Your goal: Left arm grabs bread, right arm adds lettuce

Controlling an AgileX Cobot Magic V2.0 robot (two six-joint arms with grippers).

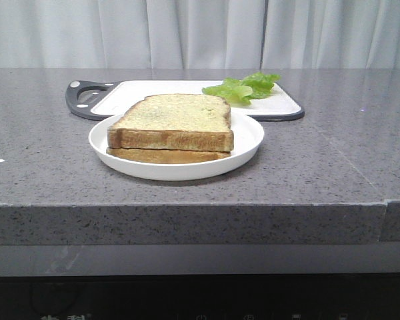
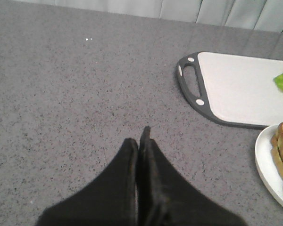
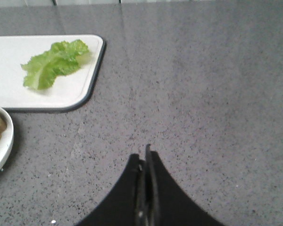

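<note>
Both end effectors, left (image 2: 140, 141) and right (image 3: 146, 157), hover pinched closed over bare worktop (image 1: 47, 153). The bread (image 1: 173, 120) tops a stack on the plate (image 1: 250, 143) near the front edge; the lettuce (image 1: 243, 87) lies on the cutting board's (image 1: 153, 89) far right corner. A closed approach might shove the slice sideways.

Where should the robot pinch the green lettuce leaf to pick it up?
Probably across the middle of the lettuce, coming straight down from above. It lies flat and ruffled on the white cutting board, with no edge sticking up to slide under, and its middle looks thickest. The right gripper is shut now, so it must open first.
</note>
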